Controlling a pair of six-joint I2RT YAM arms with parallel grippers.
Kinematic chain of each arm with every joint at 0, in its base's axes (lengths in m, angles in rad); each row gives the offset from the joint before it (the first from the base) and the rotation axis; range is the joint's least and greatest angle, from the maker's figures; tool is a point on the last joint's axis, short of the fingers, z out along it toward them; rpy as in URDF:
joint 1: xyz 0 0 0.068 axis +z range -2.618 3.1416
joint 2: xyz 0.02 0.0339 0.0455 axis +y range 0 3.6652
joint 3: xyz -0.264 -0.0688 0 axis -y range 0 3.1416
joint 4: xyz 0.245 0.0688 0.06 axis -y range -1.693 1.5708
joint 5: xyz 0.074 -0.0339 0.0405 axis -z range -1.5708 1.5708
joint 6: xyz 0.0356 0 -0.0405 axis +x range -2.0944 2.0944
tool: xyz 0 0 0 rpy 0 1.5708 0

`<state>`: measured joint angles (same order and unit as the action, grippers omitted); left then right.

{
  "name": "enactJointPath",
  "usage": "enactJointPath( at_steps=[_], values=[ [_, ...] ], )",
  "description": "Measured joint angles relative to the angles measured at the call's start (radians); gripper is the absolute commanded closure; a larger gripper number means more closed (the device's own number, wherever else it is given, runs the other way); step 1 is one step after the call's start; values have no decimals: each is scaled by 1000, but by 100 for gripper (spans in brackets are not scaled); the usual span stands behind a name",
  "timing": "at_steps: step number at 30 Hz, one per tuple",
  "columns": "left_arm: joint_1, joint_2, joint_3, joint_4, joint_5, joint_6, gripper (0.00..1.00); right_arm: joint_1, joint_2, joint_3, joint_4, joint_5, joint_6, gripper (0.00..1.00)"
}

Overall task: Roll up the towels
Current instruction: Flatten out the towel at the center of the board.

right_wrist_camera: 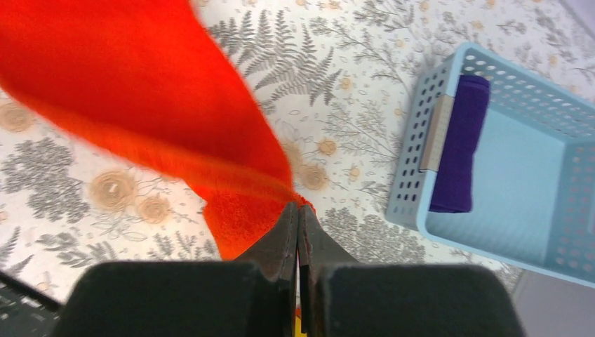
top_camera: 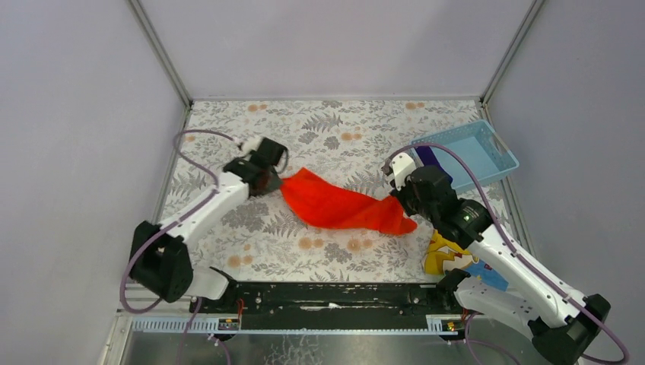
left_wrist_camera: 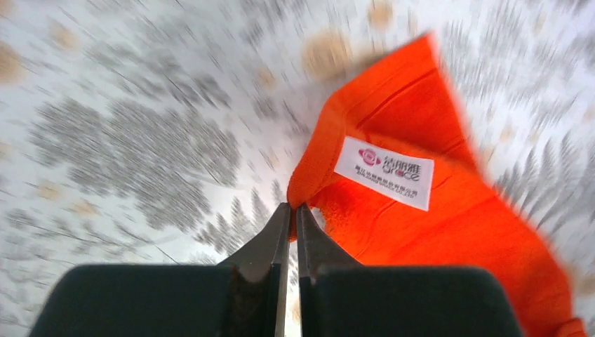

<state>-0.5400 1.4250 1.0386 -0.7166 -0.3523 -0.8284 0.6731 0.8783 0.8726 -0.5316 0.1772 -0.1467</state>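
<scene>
At the left, left end effector nipped tight onto one corner of the orange-red towel, white label just beyond the tips. Strung from there across the middle of the fern-printed tabletop to the right end effector, likewise clamped narrow on the opposite end. Held by both ends most likely to draw the cloth out straight and lay it flat for rolling; not yet rolled, sagging and bunched along the middle. Further right, purple towel tucked along one wall inside the pale blue basket, apparently a finished bundle put away. Near the right arm's base, yellow-and-blue printed cloth, partly covered by that arm. Hard to judge: how much fabric sits between either pair of tips, and whether the towel's belly touches the tabletop. Left wrist view smeared by blur; basket cut off at the edge of the right wrist view.
</scene>
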Motion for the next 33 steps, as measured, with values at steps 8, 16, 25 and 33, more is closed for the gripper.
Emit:
enactJointPath(
  at_steps=[8,16,25,33],
  values=[
    [318,-131,222,-113,16,181,100,0,69,93,0,129,-77,100],
    [405,-299,386,-228,52,228,100,0,-22,215,-10,53,-134,100],
    [406,-465,431,-339,127,227,100,0,-126,313,-106,-175,-133,100],
    [406,-436,250,-343,155,227,100,0,-57,279,-133,-189,-75,100]
  ],
)
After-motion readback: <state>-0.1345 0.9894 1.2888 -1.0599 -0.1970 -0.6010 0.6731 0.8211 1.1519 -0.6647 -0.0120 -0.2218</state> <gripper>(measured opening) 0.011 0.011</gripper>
